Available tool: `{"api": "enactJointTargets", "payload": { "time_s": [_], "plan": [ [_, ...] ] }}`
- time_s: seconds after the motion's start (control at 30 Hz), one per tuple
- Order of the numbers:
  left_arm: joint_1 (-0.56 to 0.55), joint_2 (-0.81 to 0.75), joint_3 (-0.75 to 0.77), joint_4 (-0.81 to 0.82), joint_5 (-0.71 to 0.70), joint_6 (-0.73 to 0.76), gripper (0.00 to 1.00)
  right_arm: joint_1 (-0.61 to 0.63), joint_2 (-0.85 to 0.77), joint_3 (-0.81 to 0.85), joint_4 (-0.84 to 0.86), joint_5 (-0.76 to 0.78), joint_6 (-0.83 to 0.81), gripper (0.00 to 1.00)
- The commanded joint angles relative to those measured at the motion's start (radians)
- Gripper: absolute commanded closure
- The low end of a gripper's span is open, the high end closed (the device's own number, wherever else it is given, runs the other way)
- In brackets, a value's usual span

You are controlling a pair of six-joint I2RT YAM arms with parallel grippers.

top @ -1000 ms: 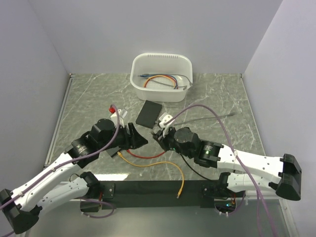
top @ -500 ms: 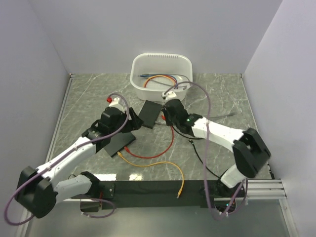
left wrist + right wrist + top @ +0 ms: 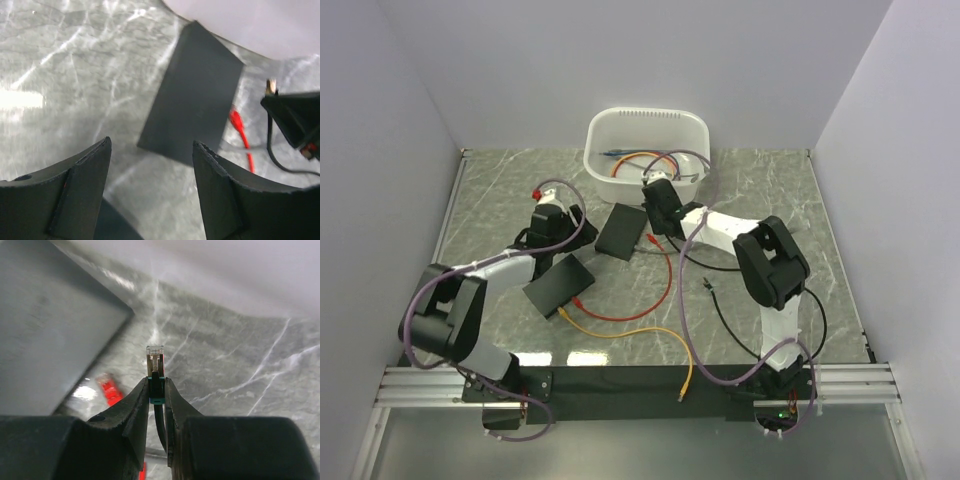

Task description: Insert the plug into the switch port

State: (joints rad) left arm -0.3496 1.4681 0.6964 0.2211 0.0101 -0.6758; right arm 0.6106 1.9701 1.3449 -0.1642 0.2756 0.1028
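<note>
Presently, the plug (image 3: 155, 354) is found not yet inserted: it is held clear of the switch (image 3: 55, 325), above the table (image 3: 240, 355). It is clamped by its teal boot in the right pincer (image 3: 156, 390), whose jaws are closed on it. The clear tip projects beyond the fingertips and the black cable trails back beneath.

From the right wrist, the switch is seen lying flat just left of the plug, near but apart. Only its top and one corner are shown; the port face cannot be made out, so the edge to be addressed is uncertain. Pick-up is judged done; alignment with a port and the push home remain.

The left pincer (image 3: 151, 145) is seen with jaws apart and nothing between them, near the same switch. A red plug (image 3: 107, 387) lies on the table beside the switch. A second black box (image 3: 558, 284) is noted nearer the arm bases, by a yellow cable (image 3: 630, 333).
</note>
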Motion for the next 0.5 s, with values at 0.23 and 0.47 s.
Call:
{"api": "enactJointTargets", "payload": {
  "time_s": [0.23,0.47],
  "plan": [
    [0.009,0.185,0.101,0.216,0.027,-0.015,0.32,-0.006,0.084,0.083,-0.070,-0.003,0.035,1.00],
    [0.020,0.302,0.204,0.199,0.025,0.016,0.33,0.027,0.061,-0.015,-0.041,-0.059,0.092,1.00]
  ]
}}
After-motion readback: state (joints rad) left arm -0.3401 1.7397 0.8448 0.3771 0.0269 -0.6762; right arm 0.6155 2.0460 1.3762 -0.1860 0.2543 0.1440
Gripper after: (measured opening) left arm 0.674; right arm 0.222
